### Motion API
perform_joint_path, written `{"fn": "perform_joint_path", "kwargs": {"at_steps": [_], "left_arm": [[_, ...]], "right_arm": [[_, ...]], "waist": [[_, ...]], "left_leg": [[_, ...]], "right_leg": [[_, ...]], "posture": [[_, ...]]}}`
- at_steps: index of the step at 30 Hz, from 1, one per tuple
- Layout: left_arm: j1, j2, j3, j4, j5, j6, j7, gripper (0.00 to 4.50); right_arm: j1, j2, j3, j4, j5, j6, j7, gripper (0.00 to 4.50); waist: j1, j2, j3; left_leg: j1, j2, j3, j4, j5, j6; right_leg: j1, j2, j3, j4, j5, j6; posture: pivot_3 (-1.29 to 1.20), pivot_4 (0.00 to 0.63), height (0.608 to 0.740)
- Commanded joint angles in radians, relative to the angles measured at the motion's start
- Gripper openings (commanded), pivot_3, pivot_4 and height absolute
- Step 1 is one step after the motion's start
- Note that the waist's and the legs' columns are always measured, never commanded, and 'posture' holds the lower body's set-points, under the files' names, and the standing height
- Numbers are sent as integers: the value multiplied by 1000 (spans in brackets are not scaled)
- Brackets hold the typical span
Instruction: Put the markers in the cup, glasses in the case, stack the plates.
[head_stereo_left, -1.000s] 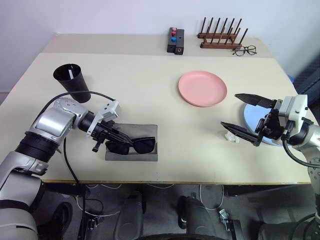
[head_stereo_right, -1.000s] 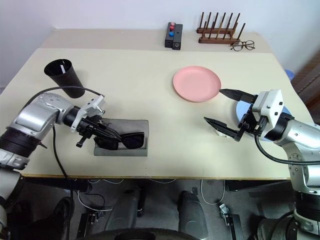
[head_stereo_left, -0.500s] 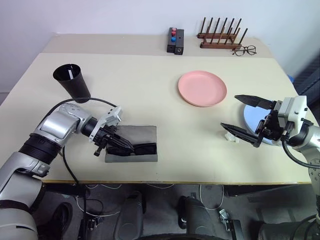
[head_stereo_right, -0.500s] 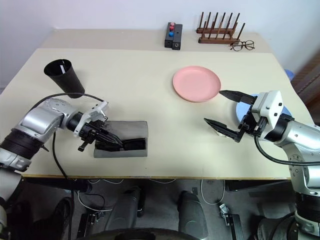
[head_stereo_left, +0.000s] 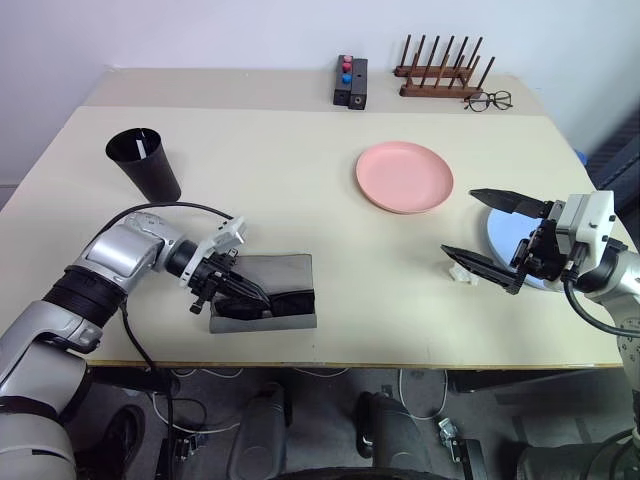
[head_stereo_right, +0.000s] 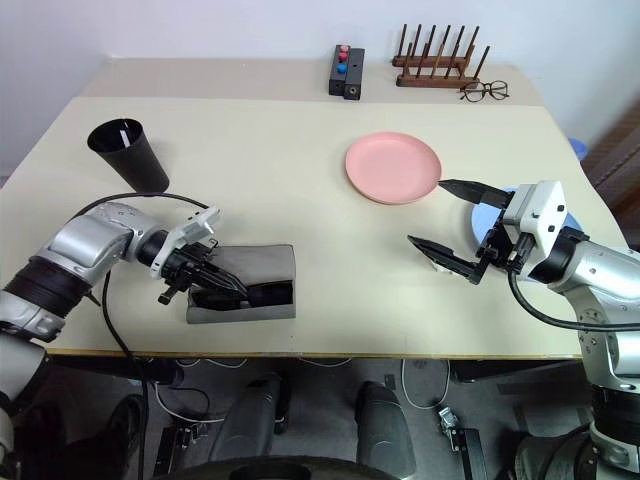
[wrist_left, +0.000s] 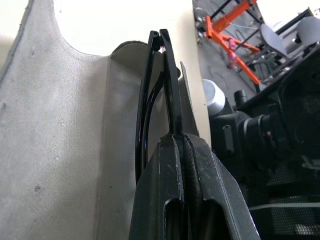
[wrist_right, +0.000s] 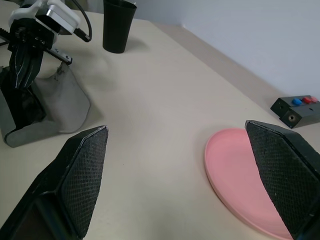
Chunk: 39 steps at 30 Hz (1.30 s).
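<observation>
Glasses now tucked into case, lower left of frame; a sec ago seen lying across its top. L gripper clamped on frame, R gripper held wide, empty. Release pending; plates unstacked.

— What is sitting along the far edge of the beige table?

— A small black box with red and blue buttons is lying near the middle of the far side. To its right a wooden rack is standing with a row of dark upright pegs.

— Anything beside the rack?

— Thin-framed clear-lens spectacles are resting just in front of its right end.

— And nearer?

— A small white object is lying on the tabletop towards the right; what it is cannot be told. Cables are trailing on the floor under the near edge.
</observation>
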Motion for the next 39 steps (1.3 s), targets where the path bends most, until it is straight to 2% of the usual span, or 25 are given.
{"fn": "perform_joint_path", "kwargs": {"at_steps": [1,3,4,10,21,24,32,39], "left_arm": [[0,12,-41,10,6,-4,-4,341],[-2,9,-39,13,0,1,-4,953],[-3,9,-41,14,-3,3,-4,1402],[-11,11,-40,28,-4,0,-4,4452],[4,35,-11,-25,17,-73,-4,4452],[4,13,44,-29,36,-94,-4,4452],[-2,20,82,-76,-13,-24,-4,4452],[-5,-5,134,-33,88,-92,-4,4452]], "right_arm": [[-4,-16,-37,-31,13,-4,-6,4500],[-4,-16,-37,-31,12,-4,-6,4500],[-4,-17,-37,-31,11,-4,-5,4500],[-12,-17,-33,-28,10,-2,-7,4500],[-23,-13,-23,-21,10,-5,-3,4500],[-21,-13,-23,-20,9,-8,1,4500],[-23,-10,-19,-13,5,-13,1,4500],[-26,-10,-18,-10,5,-14,4,4500]], "waist": [[0,0,0],[-1,0,0],[-1,0,0],[3,0,0],[0,1,0],[1,1,0],[0,0,0],[1,0,0]], "left_leg": [[0,0,0,0,0,0],[0,0,0,0,0,0],[0,0,0,0,0,0],[0,0,0,0,0,0],[0,0,0,1,0,0],[0,0,0,1,0,0],[0,0,0,1,0,0],[0,0,0,1,0,0]], "right_leg": [[0,0,0,0,0,0],[0,0,0,0,0,0],[0,0,0,0,0,0],[0,0,0,0,0,0],[0,0,0,0,0,0],[0,0,0,0,0,0],[0,0,0,0,0,0],[0,0,0,0,0,0]], "posture": [[0,150,740],[0,150,740],[0,150,740],[0,150,740],[0,150,740],[0,150,740],[0,150,740],[0,150,740]]}}
